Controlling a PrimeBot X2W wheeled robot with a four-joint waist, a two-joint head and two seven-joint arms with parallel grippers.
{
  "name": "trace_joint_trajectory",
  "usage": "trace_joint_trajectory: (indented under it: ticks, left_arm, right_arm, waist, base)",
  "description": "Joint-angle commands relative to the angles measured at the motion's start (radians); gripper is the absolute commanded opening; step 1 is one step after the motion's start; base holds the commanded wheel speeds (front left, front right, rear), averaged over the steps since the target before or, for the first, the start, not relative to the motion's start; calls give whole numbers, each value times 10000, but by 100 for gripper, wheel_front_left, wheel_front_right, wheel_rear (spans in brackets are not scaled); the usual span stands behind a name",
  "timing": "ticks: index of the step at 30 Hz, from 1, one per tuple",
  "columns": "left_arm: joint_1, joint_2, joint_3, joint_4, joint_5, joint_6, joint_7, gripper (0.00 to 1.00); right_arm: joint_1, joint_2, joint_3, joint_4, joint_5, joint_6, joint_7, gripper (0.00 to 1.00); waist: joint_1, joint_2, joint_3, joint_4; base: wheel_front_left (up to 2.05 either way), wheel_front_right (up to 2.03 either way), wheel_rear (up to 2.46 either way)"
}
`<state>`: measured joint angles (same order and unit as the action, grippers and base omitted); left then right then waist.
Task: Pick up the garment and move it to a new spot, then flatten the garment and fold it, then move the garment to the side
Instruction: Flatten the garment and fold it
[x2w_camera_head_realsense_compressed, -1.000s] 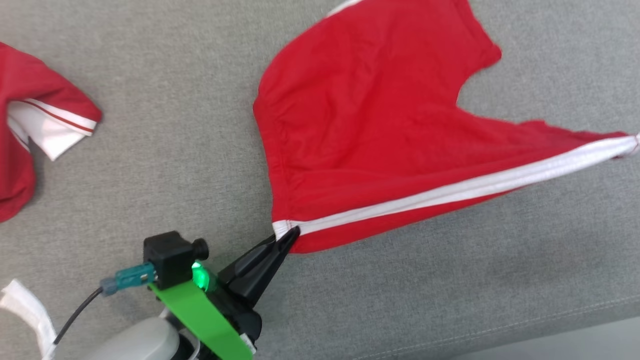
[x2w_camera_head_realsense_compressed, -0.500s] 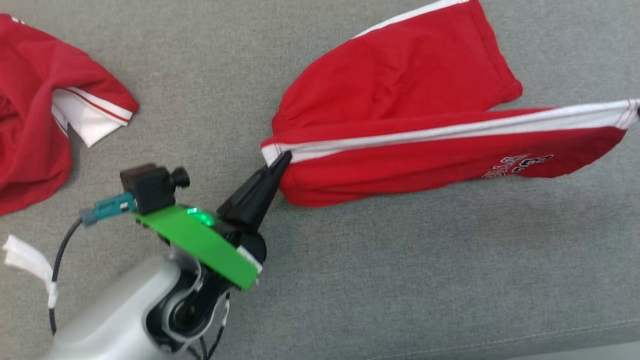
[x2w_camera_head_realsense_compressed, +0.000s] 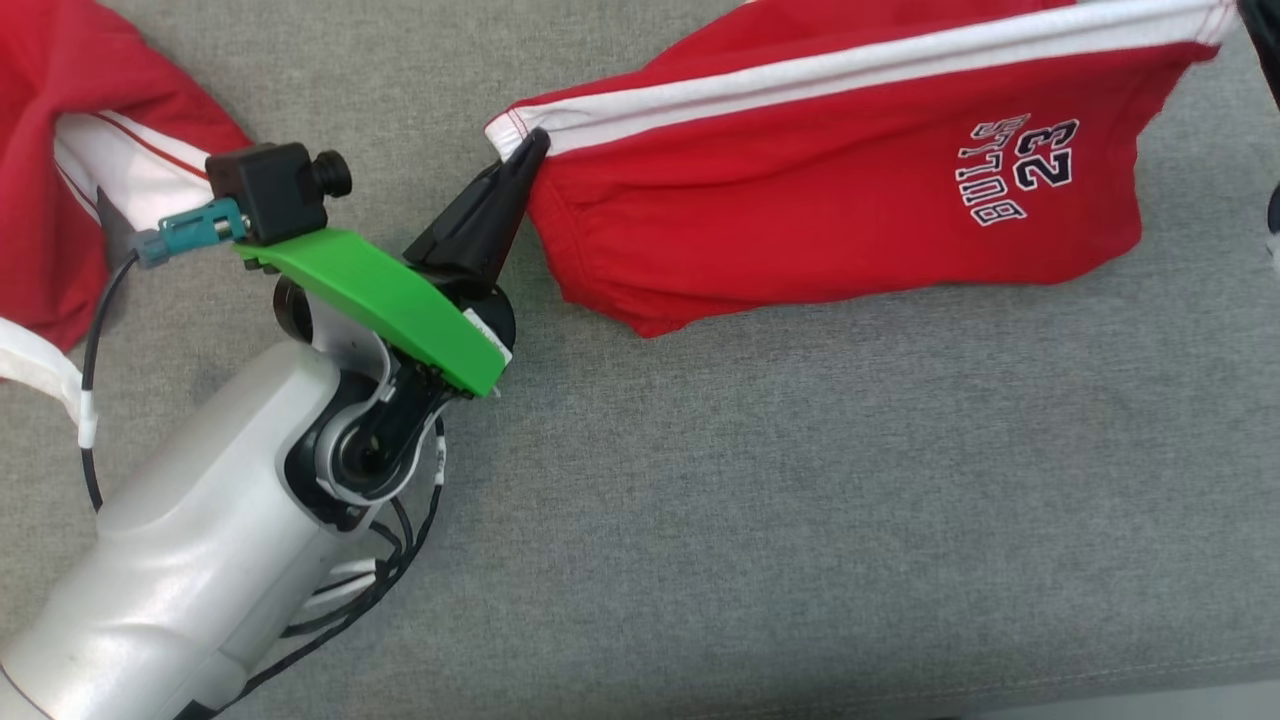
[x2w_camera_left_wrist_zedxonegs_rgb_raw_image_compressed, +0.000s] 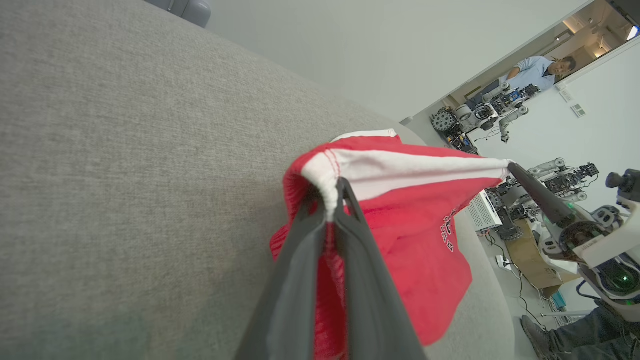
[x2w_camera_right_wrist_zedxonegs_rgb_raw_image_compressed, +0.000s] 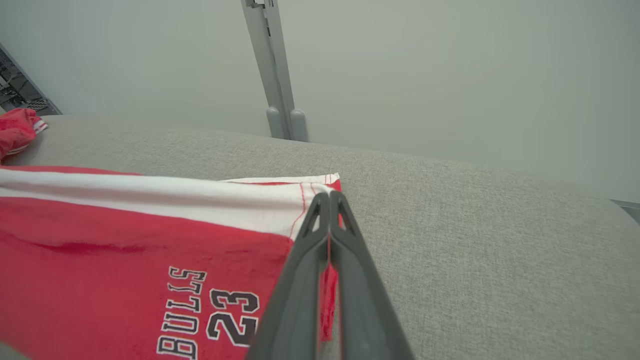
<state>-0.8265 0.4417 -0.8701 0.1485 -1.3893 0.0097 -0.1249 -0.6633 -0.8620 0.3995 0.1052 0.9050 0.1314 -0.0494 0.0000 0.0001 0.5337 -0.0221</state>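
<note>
The garment (x2w_camera_head_realsense_compressed: 820, 200) is a pair of red shorts with a white side stripe and a "BULLS 23" print. It hangs stretched between my two grippers above the grey cushion. My left gripper (x2w_camera_head_realsense_compressed: 535, 145) is shut on the striped corner at the waistband end, seen close up in the left wrist view as gripper (x2w_camera_left_wrist_zedxonegs_rgb_raw_image_compressed: 336, 187) and garment (x2w_camera_left_wrist_zedxonegs_rgb_raw_image_compressed: 415, 235). My right gripper (x2w_camera_right_wrist_zedxonegs_rgb_raw_image_compressed: 328, 197) is shut on the other striped corner at the leg hem of the garment (x2w_camera_right_wrist_zedxonegs_rgb_raw_image_compressed: 125, 240). It shows at the head view's top right corner (x2w_camera_head_realsense_compressed: 1252, 15).
A second red and white garment (x2w_camera_head_realsense_compressed: 40, 150) lies crumpled at the far left. A white strap (x2w_camera_head_realsense_compressed: 30, 360) lies near my left forearm. The grey cushion (x2w_camera_head_realsense_compressed: 800, 520) stretches wide in front, with its front seam near the bottom. A person (x2w_camera_left_wrist_zedxonegs_rgb_raw_image_compressed: 537, 70) stands far off in a doorway.
Both grippers carried the striped edge away from me and over the rest of the garment, so the printed side now faces up. The head camera has shifted a little too.
</note>
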Motion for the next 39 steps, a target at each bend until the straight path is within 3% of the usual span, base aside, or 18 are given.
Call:
trace_joint_trajectory:
  ticks: [1,12,13,14,15,16,17,18,22,25,30,33,37,39]
  left_arm:
    - [-238,-22,52,96,24,-1,55,0]
    - [-1124,-376,-27,731,371,-92,222,0]
    - [-1172,-403,-78,810,427,-69,281,0]
    - [-1190,-430,-110,877,432,-68,303,0]
    - [-1203,-478,-157,965,436,-58,361,7]
    - [-1214,-517,-215,1034,447,-40,413,37]
    - [-1199,-567,-269,1098,479,-39,459,75]
    - [-1183,-591,-292,1147,467,-19,476,100]
    - [-1073,-475,-264,1275,737,122,92,100]
    - [-884,-249,-280,1229,1522,415,-710,100]
    - [-76,60,45,925,3402,1733,-1391,100]
    - [924,-79,963,210,4996,2618,-1402,100]
    - [2589,-469,1965,-685,6888,3378,-1391,100]
    - [3393,-718,2385,-963,7656,3545,-1390,100]
  right_arm:
    - [-523,27,197,245,-53,-14,28,0]
    - [-3624,224,2234,2298,-60,-14,229,0]
    - [-3833,281,2412,2507,-20,-14,186,4]
    - [-3991,306,2597,2670,-67,-14,173,32]
    - [-4166,340,2775,2849,-98,-14,84,48]
    - [-4292,384,2893,2997,-53,-14,1,100]
    - [-4462,439,2931,3165,-3,-14,-245,100]
    - [-4544,482,3002,3285,62,-12,-392,100]
    - [-4558,540,3320,3613,354,-14,-1327,100]
    - [-4199,652,3348,3733,537,-14,-1949,100]
    - [-3335,1059,2821,3457,472,-14,-2172,100]
    - [-2372,1537,2151,3129,125,-12,-2160,100]
    - [-1288,2104,1431,2807,-378,-12,-2164,100]
    - [-698,2396,1114,2697,-554,-14,-2165,100]
  waist:
    - [0,-1,292,136]
    - [0,-1,1172,540]
    - [0,-1,1223,559]
    - [0,-1,1248,572]
    - [0,-1,1275,587]
    - [0,-1,1284,595]
    - [0,-1,1285,598]
    - [0,-1,1269,594]
    - [0,-1,980,477]
    - [0,-1,547,316]
    - [0,-1,-339,13]
    - [0,-1,-908,-152]
    - [0,-1,-1634,-286]
    - [0,-1,-1983,-299]
  base:
    - [0,0,0]
    - [0,0,0]
    - [0,0,0]
    - [0,0,0]
    - [0,0,0]
    - [0,0,0]
    - [0,0,0]
    - [0,0,0]
    - [0,0,0]
    - [0,0,0]
    - [0,0,0]
    - [0,0,0]
    - [0,0,0]
    - [0,0,0]
